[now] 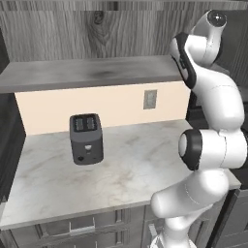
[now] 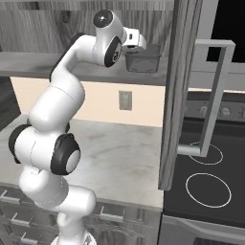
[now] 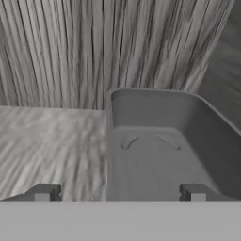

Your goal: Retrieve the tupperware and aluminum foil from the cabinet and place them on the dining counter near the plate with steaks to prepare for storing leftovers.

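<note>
Looking over the arm's left shoulder first, the black toaster (image 1: 86, 138) sits alone on the white marbled worktop (image 1: 126, 169), well below the grey shelf (image 1: 92, 72) of the wall cabinet (image 1: 72, 29), and the arm is folded up tall on the right so its wrist sits at shelf height, which makes sense since the stuff to fetch lives up there and not down by the toaster. From the other shoulder it's clearer: the hand is stretched level toward the dark grey tub (image 2: 142, 58), which stands upright on the shelf close to the open cabinet door (image 2: 178, 91), with the stove (image 2: 206, 177) off to the right. The hand looks just short of the tub or barely at its near side, can't say for sure. From the hand camera, the claw (image 3: 120, 193) is spread as wide as it goes, nothing between its tips, and the left wall of the tub runs up between them, right tip over the tub's inside and left tip outside over bare shelf. My guess is it's lining up to pinch that wall. No foil box anywhere I can spot, so the tub looks like the first pick.
</note>
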